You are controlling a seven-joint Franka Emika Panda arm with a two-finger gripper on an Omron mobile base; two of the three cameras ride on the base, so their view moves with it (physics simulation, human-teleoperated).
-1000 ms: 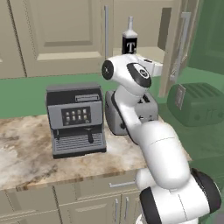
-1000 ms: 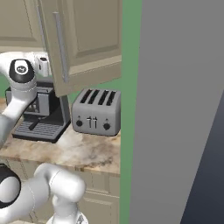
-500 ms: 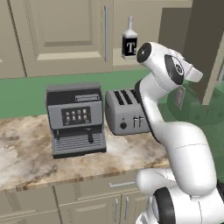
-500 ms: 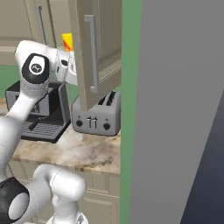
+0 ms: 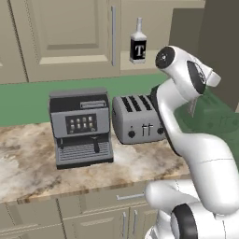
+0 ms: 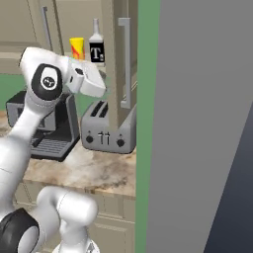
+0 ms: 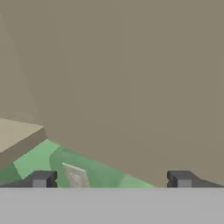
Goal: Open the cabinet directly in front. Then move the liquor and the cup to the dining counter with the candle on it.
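Above the marble tabletop point(image 5: 140, 161) you see the beige cabinet point(image 5: 65, 37), its left door closed with a long silver bar handle point(image 5: 113, 35), and its right door point(image 6: 118, 59) swung out toward you, seen nearly edge-on in the right base view with its own bar handle point(image 6: 126, 62). On the open shelf stands the liquor point(image 6: 96, 47), a white bottle with a black label; just beside it, on its left in the right base view, stands the cup point(image 6: 77, 48), yellow with a red-orange mark. In the left base view you find the liquor point(image 5: 138, 46) above the toaster. The tabletop carries a grey coffee machine point(image 5: 81, 126) and, near its right side, a silver four-slot toaster point(image 5: 137, 119). The white arm point(image 5: 186, 121) rises in front of the toaster, its hand raised near the open door. In the hand view the claw point(image 7: 111, 179) shows two dark fingertips point(image 7: 41, 178) spread wide apart with nothing between them, facing a plain beige panel over a green wall.
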